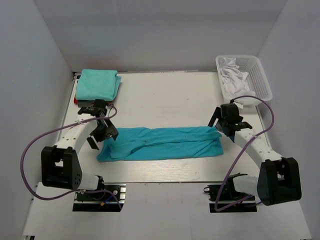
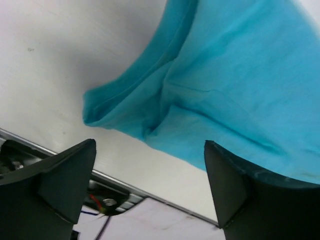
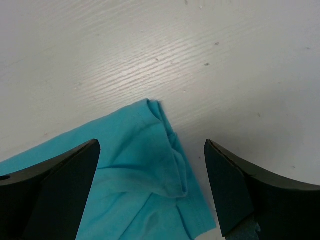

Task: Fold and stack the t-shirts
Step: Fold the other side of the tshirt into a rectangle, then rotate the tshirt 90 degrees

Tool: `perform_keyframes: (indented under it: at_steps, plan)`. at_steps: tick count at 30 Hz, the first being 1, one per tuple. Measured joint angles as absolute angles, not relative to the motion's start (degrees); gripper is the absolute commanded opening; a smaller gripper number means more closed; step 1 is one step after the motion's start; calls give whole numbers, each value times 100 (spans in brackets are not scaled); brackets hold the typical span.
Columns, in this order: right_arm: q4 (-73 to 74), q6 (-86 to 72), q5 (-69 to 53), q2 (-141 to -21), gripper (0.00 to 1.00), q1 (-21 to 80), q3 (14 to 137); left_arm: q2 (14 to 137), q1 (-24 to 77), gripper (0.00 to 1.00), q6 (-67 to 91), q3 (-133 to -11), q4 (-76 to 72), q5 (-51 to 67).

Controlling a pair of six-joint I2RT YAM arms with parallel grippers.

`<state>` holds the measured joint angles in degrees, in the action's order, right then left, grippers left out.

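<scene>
**Both hands wide open at the ends of the long turquoise shirt**

At the near edge of the desk (image 1: 165, 95) the two arm bases sit side by side, each arm reaching forward and inward.

Across the middle of the desk lies the turquoise t-shirt (image 1: 160, 142), folded into a long, rumpled band that runs left to right. The left hand (image 1: 102, 132) hangs over the band's left end. In the left wrist view its fingers (image 2: 60, 180) stand far apart with nothing between them, and a folded, hemmed edge of the shirt (image 2: 235, 90) lies flat on the desk beyond them. The right hand (image 1: 220, 125) hangs at the band's far right corner. In the right wrist view its fingers (image 3: 55, 180) are spread just as wide and also hold nothing. Below the gap a bunched corner of the shirt (image 3: 125, 175) rests on the bare desk.

In the far left corner a paler mint-teal folded t-shirt stack (image 1: 98, 84) forms a neat rectangle, well apart from the band. In the far right corner a white basket (image 1: 260, 75) holds crumpled white cloth (image 1: 232, 75).
</scene>
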<state>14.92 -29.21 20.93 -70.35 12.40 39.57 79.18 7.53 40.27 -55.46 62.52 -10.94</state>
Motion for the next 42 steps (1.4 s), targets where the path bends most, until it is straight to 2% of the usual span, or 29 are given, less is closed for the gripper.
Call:
perform_keyframes:
  at_steps: [4, 9, 14, 18, 21, 30, 35, 42]
  plan:
    - [1509, -2620, 1516, -6956, 90, 1245, 4195, 7850, 784, 100, 4056, -5872, 6045, -812]
    - [1267, -2462, 388, -7024, 90, 1356, 4377, 7756, 810, 100, 4027, -5833, 4960, 244]
    - [1142, -2432, -244, -7533, 90, 1505, 4381, 8512, 860, 100, 4010, -5651, 4145, 939]
    - [1173, -2512, -316, -8128, 90, 1474, 4379, 9480, 882, 100, 3979, -5710, 4073, 963]
    - [1280, -2692, -220, -8451, 90, 1420, 4272, 9706, 840, 100, 3979, -5937, 4244, 854]
    - [1188, -3096, -158, -7859, 90, 996, 3730, 10226, 770, 100, 3959, -6473, 4692, 202]
    - [1157, -2711, -482, -7658, 90, 1103, 3559, 11037, 808, 100, 3881, -7489, 5068, 279]
    - [1282, -2464, -930, -7126, 90, 2174, 3157, 13004, 1031, 100, 3586, -10678, 5103, 550]
